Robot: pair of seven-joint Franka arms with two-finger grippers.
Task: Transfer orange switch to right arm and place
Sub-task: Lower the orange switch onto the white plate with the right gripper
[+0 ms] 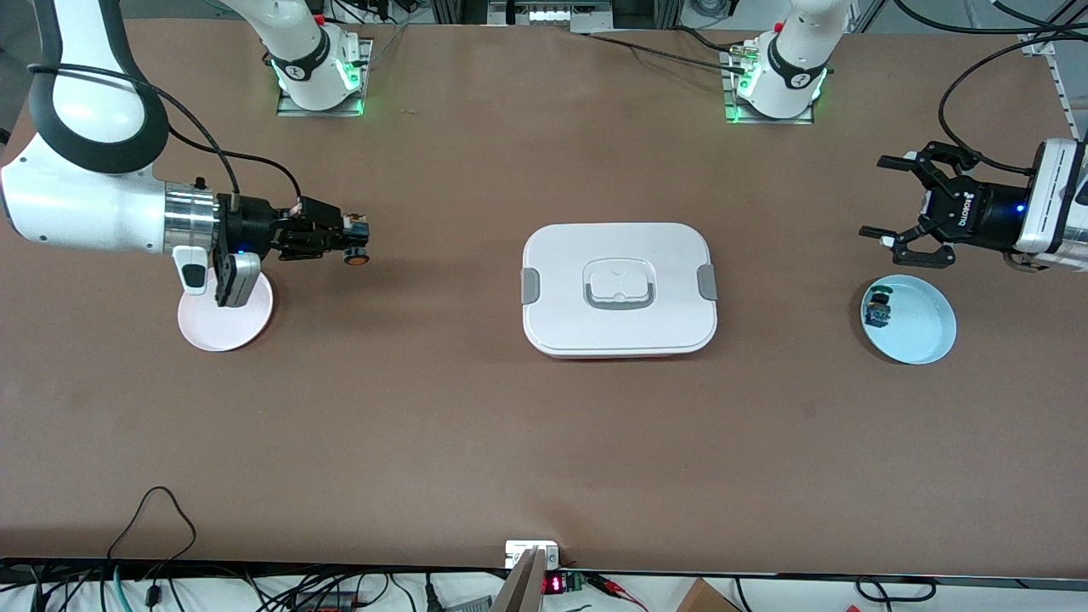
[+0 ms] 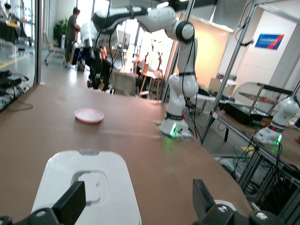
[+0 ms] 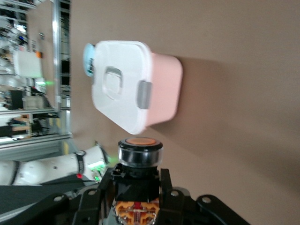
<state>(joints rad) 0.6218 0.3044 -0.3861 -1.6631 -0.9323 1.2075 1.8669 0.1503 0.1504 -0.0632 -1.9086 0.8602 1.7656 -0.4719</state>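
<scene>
While the right gripper (image 1: 344, 238) is hanging at the left of the front view, just above and beside the pink plate (image 1: 246, 327), its jaws are pinching the orange switch (image 1: 355, 254) by the black body, the orange cap pointing outward past the fingertips. In the right wrist view the switch (image 3: 139, 157) is sitting squarely between the jaws, cap up in the frame, tan-orange rear tucked down toward the palm. So the hand-over looks done, and what remains, by my reading, is setting it down, probably on the pink plate.

As a thing to handle, the switch is likely light and rigid, a hard plastic part with little give. Its round cap and collar are probably smooth and apt to roll or twist, so the flat sides of the black body are the sensible place to hold, as the jaws are doing now. Being so small, it could tip or roll once released on a slick plate.

Over at the right of the front view, the left gripper (image 1: 914, 212) is waiting with jaws spread wide, empty, above the blue plate (image 1: 922, 327), which is carrying another small switch (image 1: 878, 308). Between the two plates, mid-frame, a white lidded box (image 1: 619, 289) is resting on the desk (image 1: 544, 442).
</scene>
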